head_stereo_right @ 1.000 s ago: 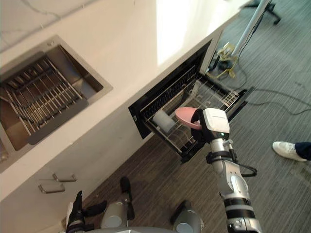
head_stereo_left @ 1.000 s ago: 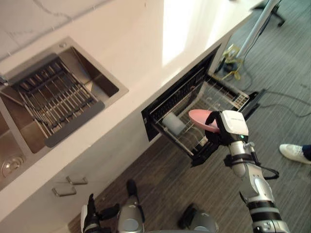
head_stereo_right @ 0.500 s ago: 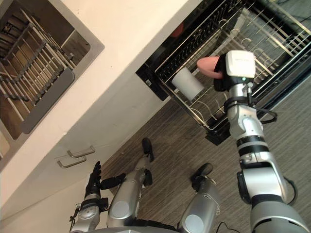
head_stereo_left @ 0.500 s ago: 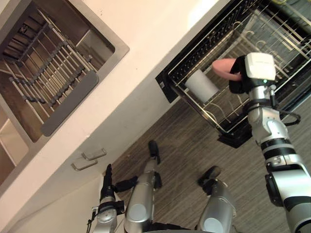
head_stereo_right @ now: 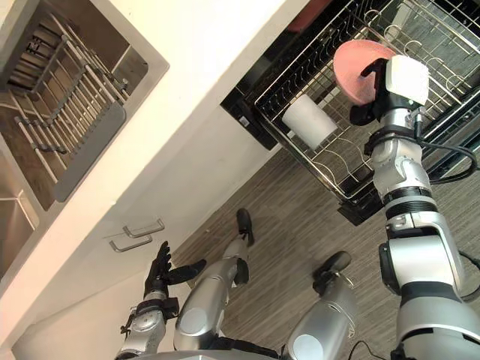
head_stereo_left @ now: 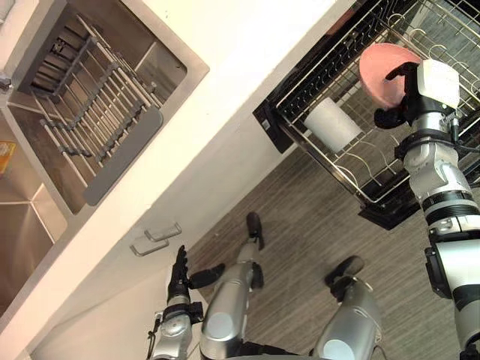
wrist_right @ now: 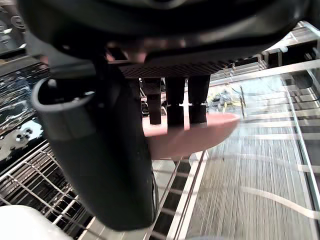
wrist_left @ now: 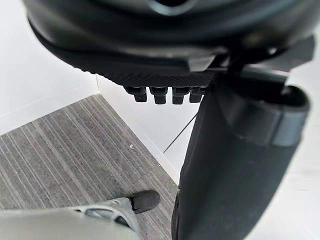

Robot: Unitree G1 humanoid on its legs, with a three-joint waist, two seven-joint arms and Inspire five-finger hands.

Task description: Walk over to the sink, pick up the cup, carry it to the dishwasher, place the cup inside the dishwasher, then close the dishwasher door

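The sink (head_stereo_left: 30, 225) sits at far left in the white counter (head_stereo_left: 247, 45), with a grey drying rack (head_stereo_left: 97, 112) laid across it. Below the counter, two drawer handles (head_stereo_left: 155, 238) show on the cabinet front. The left hand (head_stereo_left: 178, 276) hangs low beside the cabinet, fingers straight and holding nothing. Further right, the wire basket (head_stereo_left: 352, 176) of the dishwasher stands pulled out over the striped floor (head_stereo_left: 300, 225), and a white cup (head_stereo_left: 332, 124) lies on its side in it. The right hand (head_stereo_left: 411, 97) has its fingers curled round the pink cup (head_stereo_left: 384, 64) and holds it over the basket, just beside the white cup (whether the pink cup touches the wires, I cannot tell).
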